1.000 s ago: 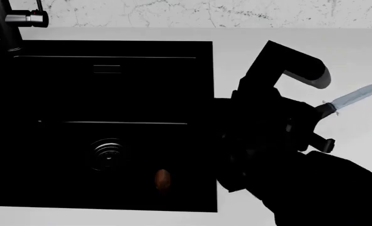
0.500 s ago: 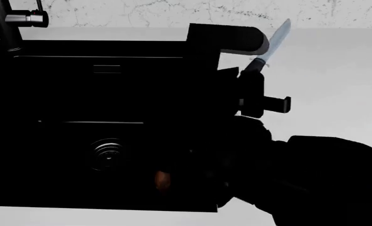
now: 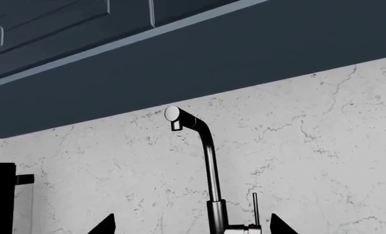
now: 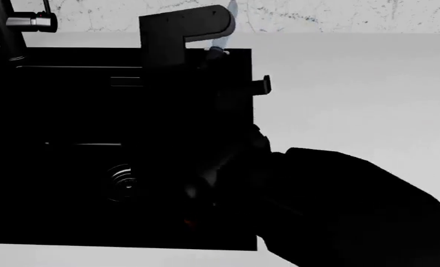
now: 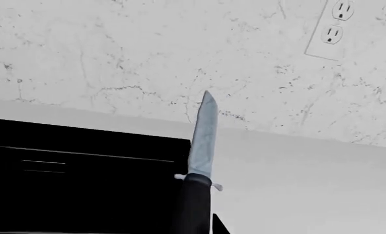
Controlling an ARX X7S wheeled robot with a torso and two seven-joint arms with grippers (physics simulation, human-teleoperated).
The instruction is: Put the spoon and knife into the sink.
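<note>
Holding the knife (image 5: 202,141) tight by its black handle, the right pincer (image 4: 204,61) hangs over the sink (image 4: 71,111) by its back right corner and should go lower before letting go, so the knife lands inside.

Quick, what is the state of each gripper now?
Left gripper: only its fingertips show; cannot be told.
Right gripper: closed on the knife.

A white worktop (image 4: 353,94) carries the scene, running back to a marbled wall. Set into it, filling the 9 o'clock half of the head view, is the black sink (image 4: 71,111), its ribbed drain (image 4: 123,183) toward 7 o'clock and the faucet (image 4: 12,28) at 11 o'clock.
</note>
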